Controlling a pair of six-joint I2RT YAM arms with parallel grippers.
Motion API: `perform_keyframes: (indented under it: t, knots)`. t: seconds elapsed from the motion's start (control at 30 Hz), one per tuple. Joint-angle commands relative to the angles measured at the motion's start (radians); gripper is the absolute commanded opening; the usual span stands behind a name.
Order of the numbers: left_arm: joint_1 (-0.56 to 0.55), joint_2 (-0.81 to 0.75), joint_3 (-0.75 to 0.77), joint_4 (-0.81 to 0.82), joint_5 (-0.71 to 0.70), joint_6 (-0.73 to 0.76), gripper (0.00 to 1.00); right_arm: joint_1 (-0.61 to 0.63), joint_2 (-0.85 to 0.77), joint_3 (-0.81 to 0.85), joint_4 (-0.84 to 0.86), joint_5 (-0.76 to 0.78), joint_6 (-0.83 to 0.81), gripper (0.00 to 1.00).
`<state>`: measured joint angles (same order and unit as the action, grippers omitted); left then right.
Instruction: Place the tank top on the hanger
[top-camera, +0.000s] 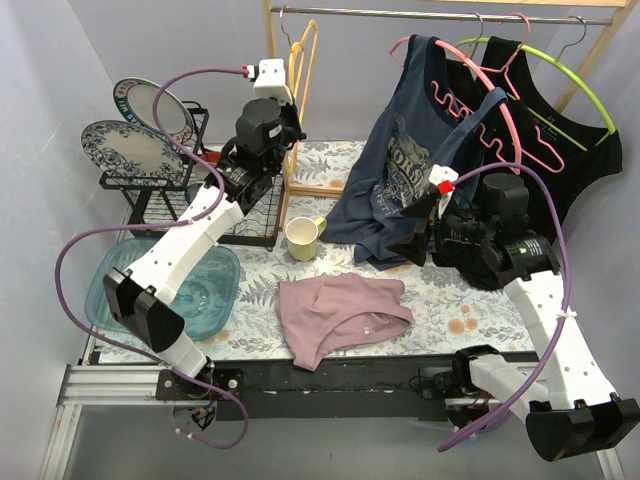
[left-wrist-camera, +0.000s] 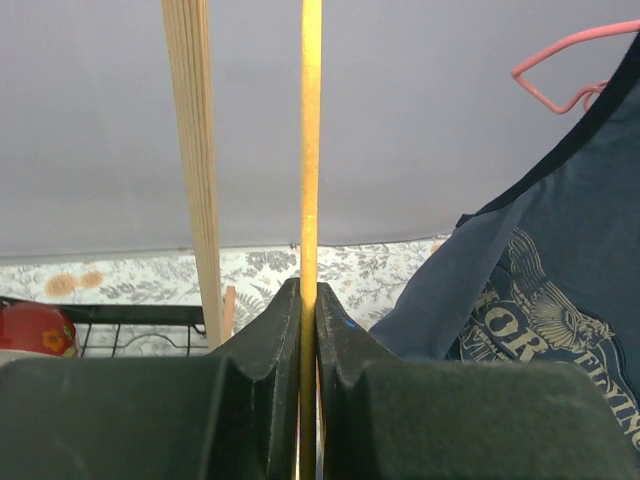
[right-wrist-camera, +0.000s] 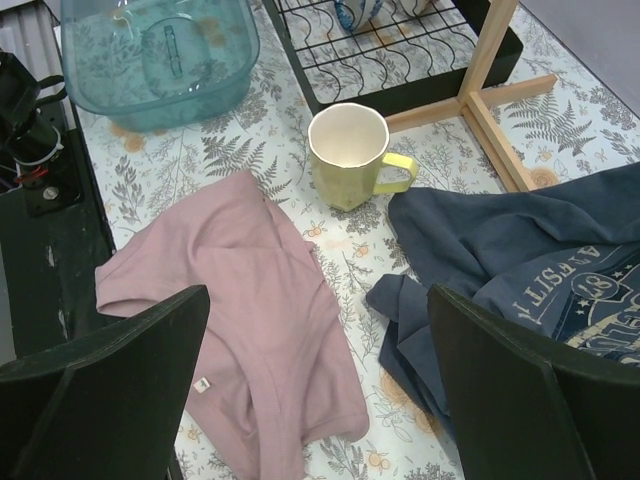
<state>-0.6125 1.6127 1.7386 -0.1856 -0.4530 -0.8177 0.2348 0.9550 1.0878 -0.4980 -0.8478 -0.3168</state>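
Note:
The yellow-orange hanger (top-camera: 308, 60) hangs from the rail at the back left. My left gripper (top-camera: 290, 128) is raised there and shut on its thin edge. In the left wrist view the hanger (left-wrist-camera: 311, 150) runs straight up between the closed jaws of that gripper (left-wrist-camera: 308, 292). The dusty-pink tank top (top-camera: 340, 312) lies crumpled and flat on the floral table near the front middle. My right gripper (top-camera: 412, 228) hovers above and to the right of it, open wide and holding nothing. From the right wrist, the tank top (right-wrist-camera: 250, 300) lies below and left of the right gripper (right-wrist-camera: 318, 330).
A navy printed top (top-camera: 420, 150) drapes from a pink wavy hanger (top-camera: 490, 110) down onto the table. A black top (top-camera: 560, 130) hangs on a lime-green hanger. A cream mug (top-camera: 303, 238), a dish rack with plates (top-camera: 150, 150), a teal tub (top-camera: 205, 285) and the wooden rack post (left-wrist-camera: 195, 150) stand on the left.

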Motion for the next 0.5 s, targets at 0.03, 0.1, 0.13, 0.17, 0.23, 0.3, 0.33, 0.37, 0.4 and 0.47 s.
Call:
perform_keyframes:
  t: [0.03, 0.1, 0.13, 0.17, 0.23, 0.3, 0.33, 0.37, 0.4, 0.47]
  knots:
    - [-0.010, -0.122, -0.111, 0.242, 0.004, 0.089, 0.00, -0.011, -0.016, -0.009, 0.036, -0.034, 0.012, 0.99]
    - [-0.010, -0.122, -0.122, 0.259, -0.001, 0.098, 0.00, -0.014, -0.016, -0.009, 0.035, -0.036, 0.013, 0.98]
    - [-0.010, -0.122, -0.122, 0.265, 0.000, 0.100, 0.00, -0.015, -0.018, -0.009, 0.036, -0.036, 0.013, 0.98]
    - [-0.010, -0.123, -0.123, 0.271, 0.000, 0.101, 0.00, -0.017, -0.018, -0.009, 0.036, -0.034, 0.012, 0.99]
    - [-0.010, -0.129, -0.140, 0.297, 0.004, 0.103, 0.00, -0.017, -0.018, -0.009, 0.035, -0.039, 0.013, 0.98]
    - [-0.010, -0.145, -0.154, 0.322, 0.005, 0.107, 0.00, -0.018, -0.018, -0.011, 0.036, -0.042, 0.013, 0.99]
    - [-0.010, -0.148, -0.160, 0.330, 0.008, 0.107, 0.00, -0.019, -0.018, -0.011, 0.036, -0.045, 0.015, 0.99]
    - [-0.010, -0.155, -0.163, 0.330, 0.011, 0.106, 0.00, -0.022, -0.018, -0.011, 0.036, -0.045, 0.015, 0.98]
    - [-0.010, -0.160, -0.166, 0.325, 0.016, 0.104, 0.00, -0.020, -0.018, -0.009, 0.035, -0.045, 0.013, 0.98]
    - [-0.010, -0.175, -0.191, 0.308, 0.042, 0.101, 0.00, -0.022, -0.019, -0.008, 0.033, -0.043, 0.013, 0.99]
